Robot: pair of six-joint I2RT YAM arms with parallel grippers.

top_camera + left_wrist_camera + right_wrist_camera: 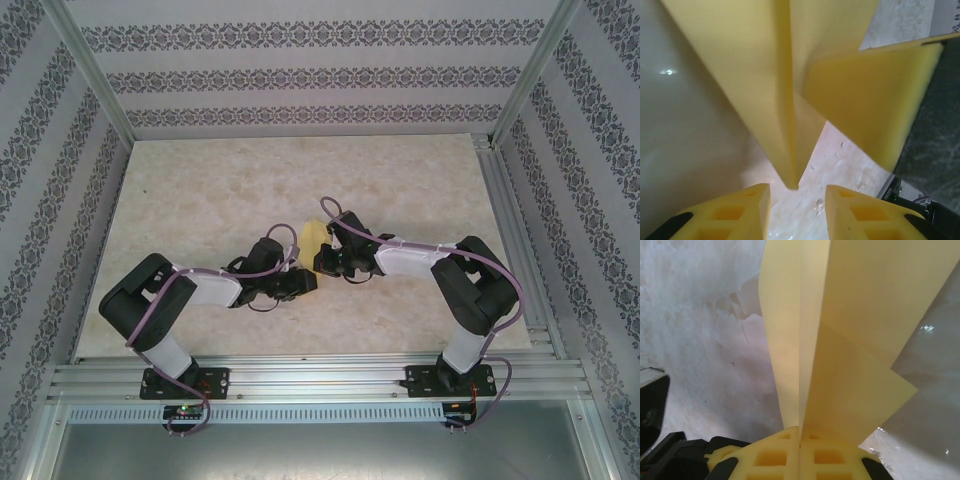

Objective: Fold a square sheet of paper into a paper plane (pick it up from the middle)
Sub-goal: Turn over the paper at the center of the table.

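The pale-yellow sheet of paper (312, 238) is folded into a paper plane shape, a narrow creased dart held up off the table between the two arms. My right gripper (326, 262) is shut on it. In the right wrist view the fingers (800, 437) meet on the centre crease, and the paper (850, 340) fans up and to the right. My left gripper (300, 283) is open. In the left wrist view its yellow jaws (798, 200) stand apart, and the pointed tip of the paper (775, 75) hangs just ahead of the gap without touching either jaw.
The marbled beige table (200, 200) spreads wide behind and beside the arms. Aluminium rails (300, 380) run along the near edge and the right side, and patterned walls enclose the space. The right arm's black body (935, 150) sits close to the left gripper.
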